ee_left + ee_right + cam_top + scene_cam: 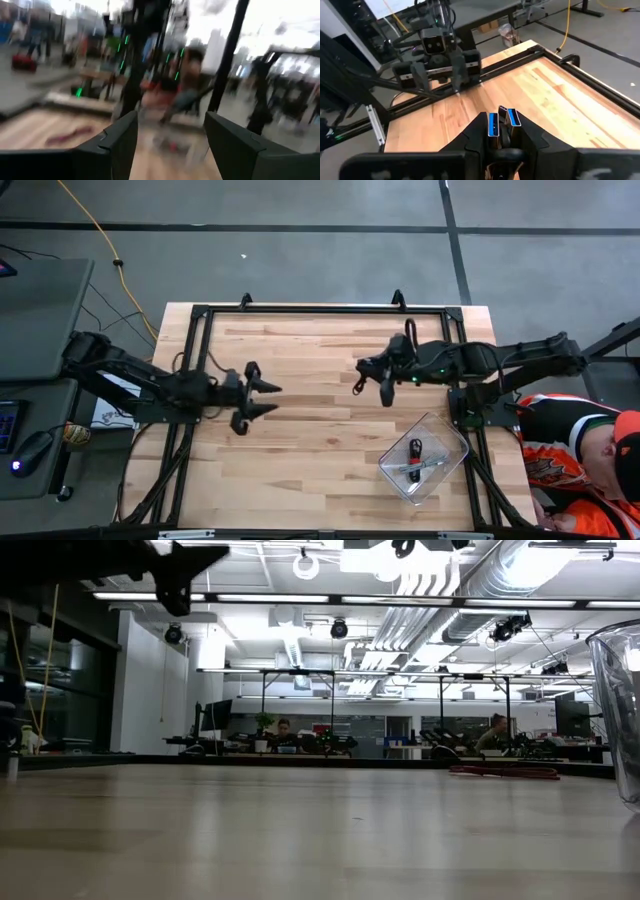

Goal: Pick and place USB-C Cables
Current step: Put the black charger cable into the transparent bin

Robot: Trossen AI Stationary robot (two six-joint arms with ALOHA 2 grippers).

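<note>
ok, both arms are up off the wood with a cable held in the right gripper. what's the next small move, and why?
Probably carry the cable in the right gripper to the clear bin and release it. The clear plastic bin already holds cable bundles, and a dark red cable lies on the wooden tabletop. The left gripper hangs open and empty over the table's left, the right gripper shut near centre.

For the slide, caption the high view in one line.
Both arms above the wooden table: left tool open, right tool shut, cables already in the clear bin at the right corner.

Light wood table [300,440], black frame around; clear plastic tray [446,432] near right front corner.
</note>
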